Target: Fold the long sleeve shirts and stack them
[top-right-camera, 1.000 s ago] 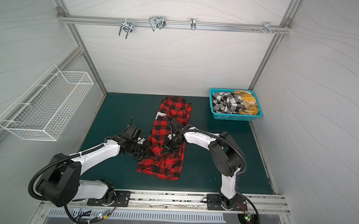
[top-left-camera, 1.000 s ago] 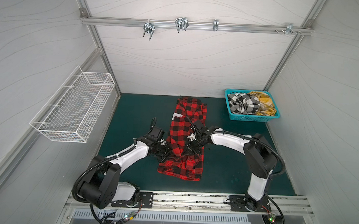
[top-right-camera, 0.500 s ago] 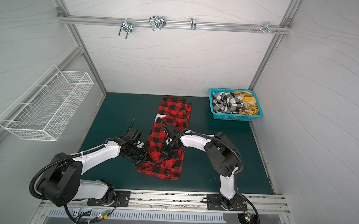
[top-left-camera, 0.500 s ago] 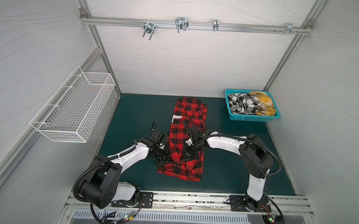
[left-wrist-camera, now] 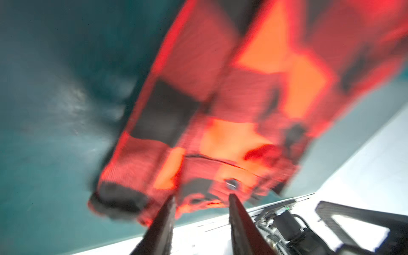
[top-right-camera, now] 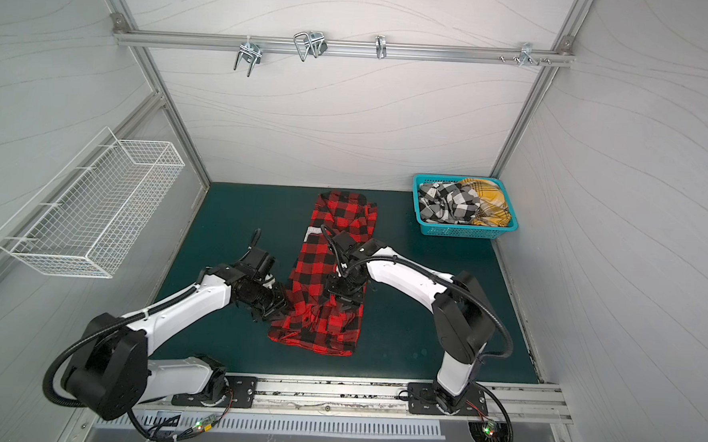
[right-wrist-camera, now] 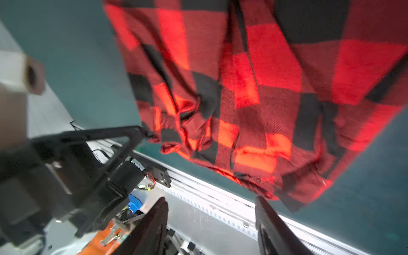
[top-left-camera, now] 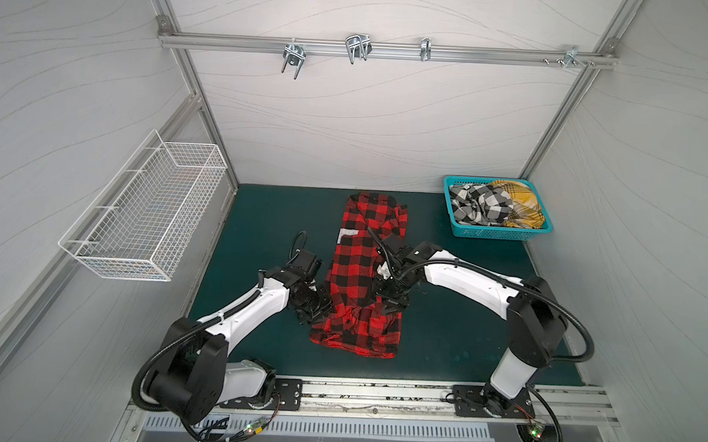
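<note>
Left fingers [left-wrist-camera: 162, 229], right fingers [right-wrist-camera: 154, 229] opened; one red shirt [top-left-camera: 354, 272], two basketed shirts [top-left-camera: 482, 204].

A dark green worktop [top-left-camera: 260, 225] is seen in both top views, on which a red shirt [top-left-camera: 358, 272] is laid lengthwise down the middle, rumpled at its near end, and a teal basket [top-left-camera: 493, 233] is set in the far right corner, well apart from it.
</note>
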Tool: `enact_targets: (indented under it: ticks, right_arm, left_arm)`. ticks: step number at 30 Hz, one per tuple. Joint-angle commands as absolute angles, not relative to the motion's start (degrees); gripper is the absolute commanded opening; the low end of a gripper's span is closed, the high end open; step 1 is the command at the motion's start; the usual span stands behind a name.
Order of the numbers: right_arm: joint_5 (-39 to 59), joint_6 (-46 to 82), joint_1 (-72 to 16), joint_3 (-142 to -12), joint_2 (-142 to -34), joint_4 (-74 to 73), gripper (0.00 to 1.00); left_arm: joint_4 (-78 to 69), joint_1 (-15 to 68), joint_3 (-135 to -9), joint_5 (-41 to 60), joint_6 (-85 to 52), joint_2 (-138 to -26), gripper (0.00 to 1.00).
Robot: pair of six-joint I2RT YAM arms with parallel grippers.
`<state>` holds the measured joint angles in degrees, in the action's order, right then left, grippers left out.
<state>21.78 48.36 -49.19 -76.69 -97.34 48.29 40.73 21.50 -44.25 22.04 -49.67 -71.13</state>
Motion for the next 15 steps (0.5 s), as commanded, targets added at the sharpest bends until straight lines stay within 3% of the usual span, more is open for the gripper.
enact_targets:
  ticks: [1, 9, 15]
  right_arm:
    - [17.8, 43.0, -48.1, -77.8, -93.8, 55.8, 0.64]
    - [17.1, 41.8, -44.2, -75.7, -90.8, 55.1, 0.63]
    - [20.1, 40.1, -42.1, -72.1, -94.2, 51.2, 0.47]
  left_arm:
    - [47.1, 21.4, -49.8, 16.6, -44.3, -70.0, 0.43]
    - [44.6, 21.4, -54.8, 19.4, -42.6, -74.4, 0.36]
    - [42.9, 22.6, -56.6, 20.7, -41.8, -80.6, 0.26]
